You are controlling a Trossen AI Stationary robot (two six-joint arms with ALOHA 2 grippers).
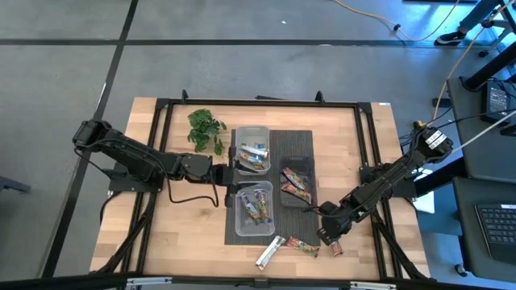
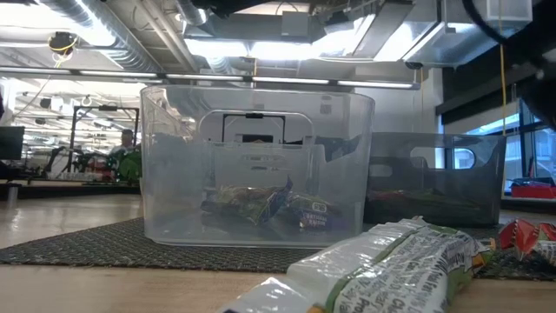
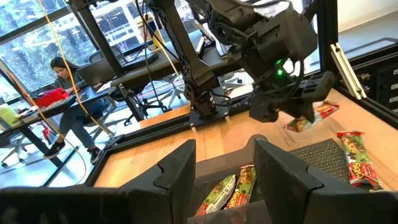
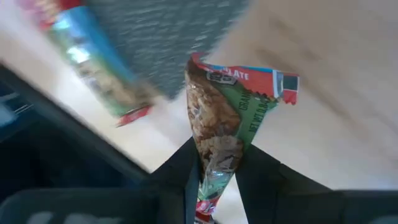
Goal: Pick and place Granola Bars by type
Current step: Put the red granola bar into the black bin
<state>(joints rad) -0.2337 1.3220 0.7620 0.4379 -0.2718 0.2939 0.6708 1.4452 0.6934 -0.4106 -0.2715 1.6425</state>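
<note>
My right gripper (image 1: 329, 234) is near the table's front right, shut on a red-brown and green granola bar (image 4: 227, 106). The left wrist view shows that bar (image 3: 314, 115) in the air under my right gripper (image 3: 292, 115). A silver bar (image 1: 270, 251) and a red-green bar (image 1: 302, 246) lie flat on the wood at the front. Other bars lie in the far clear tub (image 1: 251, 137), the near clear tub (image 1: 242, 229) and the dark tub (image 1: 297, 165). My left gripper (image 1: 229, 171) waits open, level, by the left side of the clear tubs. My right gripper pinches one end of the red-brown and green bar (image 4: 217, 149) between its two fingers. The fingers slant down from above and lie along the bar. The rest of the bar sticks out past the fingertips, tilted and lifted clear of the table.
A dark mesh mat (image 1: 278, 145) lies under the tubs. A leafy green sprig (image 1: 205, 127) lies on the wood at the far left. A black frame (image 1: 161, 105) runs around the tabletop. Bare wood shows at the near left. A person sits at a desk beyond the table (image 3: 65, 74).
</note>
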